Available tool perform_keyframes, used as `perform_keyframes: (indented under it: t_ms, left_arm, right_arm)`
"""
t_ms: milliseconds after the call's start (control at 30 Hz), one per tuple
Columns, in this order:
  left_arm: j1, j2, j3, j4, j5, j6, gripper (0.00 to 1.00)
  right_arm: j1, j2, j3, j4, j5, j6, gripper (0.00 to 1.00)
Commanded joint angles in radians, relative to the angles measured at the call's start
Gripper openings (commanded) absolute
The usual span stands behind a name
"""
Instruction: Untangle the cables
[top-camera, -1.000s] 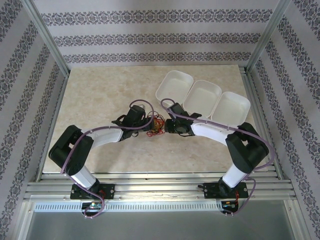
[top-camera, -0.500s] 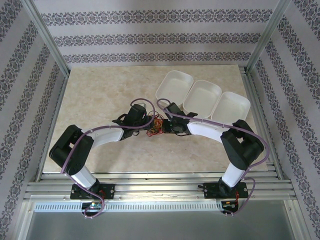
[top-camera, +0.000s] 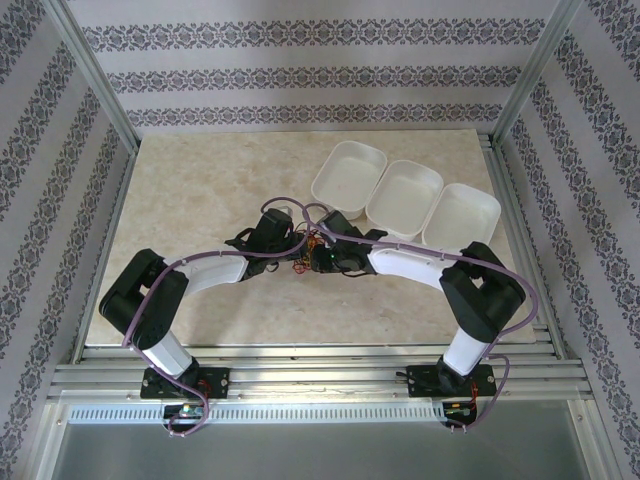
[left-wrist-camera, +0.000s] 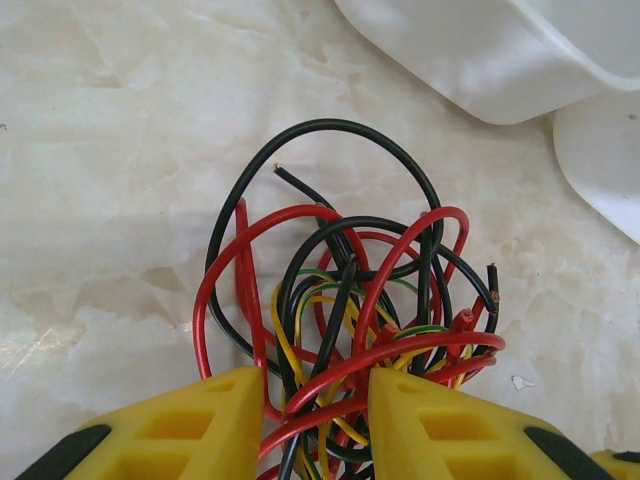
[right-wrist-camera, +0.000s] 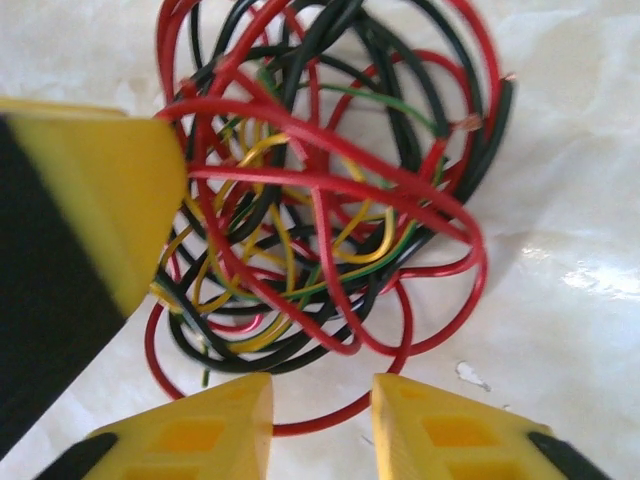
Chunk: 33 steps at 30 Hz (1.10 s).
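Knotting cables (left-wrist-camera: 345, 300) near trays (top-camera: 405, 195), open table (top-camera: 190, 190) leftward.

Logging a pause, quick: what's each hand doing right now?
Left hand: cables run between its fingers; whether clamped cannot be told.
Right hand: open, a red loop crossing the gap.

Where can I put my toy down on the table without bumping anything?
Free: the wide back-left table beyond the left arm, and the near strip in front of the cables. Crowded: the middle, where the left tool and right tool meet at the cables, and back right, the three white trays.
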Motion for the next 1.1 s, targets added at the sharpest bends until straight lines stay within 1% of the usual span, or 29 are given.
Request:
perform_keyframes:
  t_ms: [0, 67, 167, 333, 533, 733, 900, 1067]
  left_arm:
    - [-0.015, 0.006, -0.016, -0.001, -0.019, -0.005, 0.33]
    - [-0.014, 0.006, -0.015, -0.003, -0.017, -0.005, 0.33]
    - [-0.014, 0.003, -0.018, -0.003, -0.019, -0.007, 0.33]
    - [-0.014, 0.003, -0.027, 0.001, -0.023, -0.011, 0.33]
    - [-0.014, 0.009, -0.027, -0.002, -0.044, -0.014, 0.33]
    - [-0.013, 0.031, -0.027, -0.019, -0.07, -0.036, 0.24]
    - [-0.013, 0.038, -0.038, -0.013, -0.078, -0.054, 0.2]
    - [-0.013, 0.043, -0.039, -0.009, -0.081, -0.062, 0.17]
  right_arm:
    - [0.015, 0.015, 0.042, -0.021, -0.008, 0.016, 0.41]
    - [0.015, 0.037, 0.054, -0.031, 0.003, 0.036, 0.47]
    - [0.016, 0.069, 0.08, -0.042, 0.005, 0.045, 0.48]
    - [0.022, 0.107, 0.111, -0.093, 0.022, 0.04, 0.48]
    - [0.028, 0.09, 0.088, -0.098, 0.022, 0.042, 0.47]
    - [0.032, 0.101, 0.082, -0.084, -0.024, 0.054, 0.45]
    - [0.046, 0.12, 0.089, -0.083, -0.045, 0.062, 0.44]
    - [0.055, 0.138, 0.102, -0.095, -0.057, 0.06, 0.47]
